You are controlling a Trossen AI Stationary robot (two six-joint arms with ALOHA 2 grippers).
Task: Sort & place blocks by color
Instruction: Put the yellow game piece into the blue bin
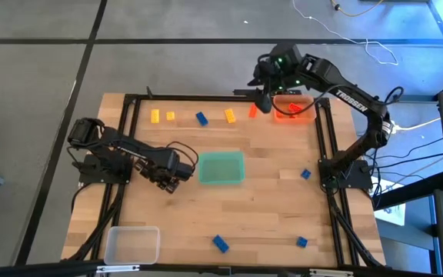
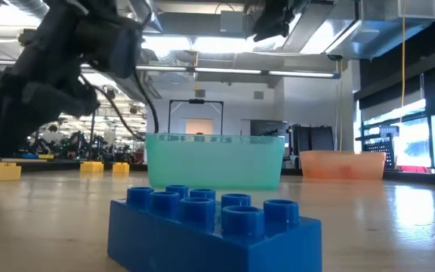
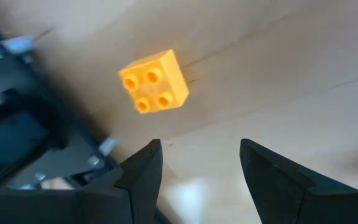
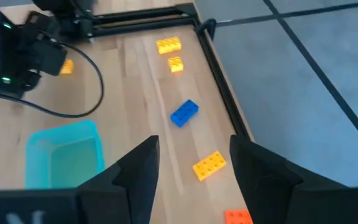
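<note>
Left claw: we see the left gripper [image 3: 201, 165] with fingers spread and nothing between them, low over the wood in the left half of the high view, beside the green square plastic tray [image 1: 221, 167].
Nearest block: a small yellow square plastic brick with four studs [image 3: 154, 81] lies on the wood just ahead of those fingers, not touched yet.
Right claw: the right gripper [image 4: 194, 163] hangs high, at the upper right of the high view, fingers apart and empty, near the orange square plastic tray [image 1: 294, 108].
Other blocks: yellow, blue and orange-red plastic bricks [image 1: 201, 117] lie in a row along the upper edge of the wooden table [image 1: 268, 208]; blue ones stay scattered toward the lower edge.
Risk one: we think the brick sits off the middle line of the fingers, so a closing could push it aside.
Risk two: the brick lies turned to the fingers, so we fear a corner grip that slips.
Risk three: the clear square plastic tray [image 1: 132, 244] is well apart, so a weak grip may drop the brick on the way.
</note>
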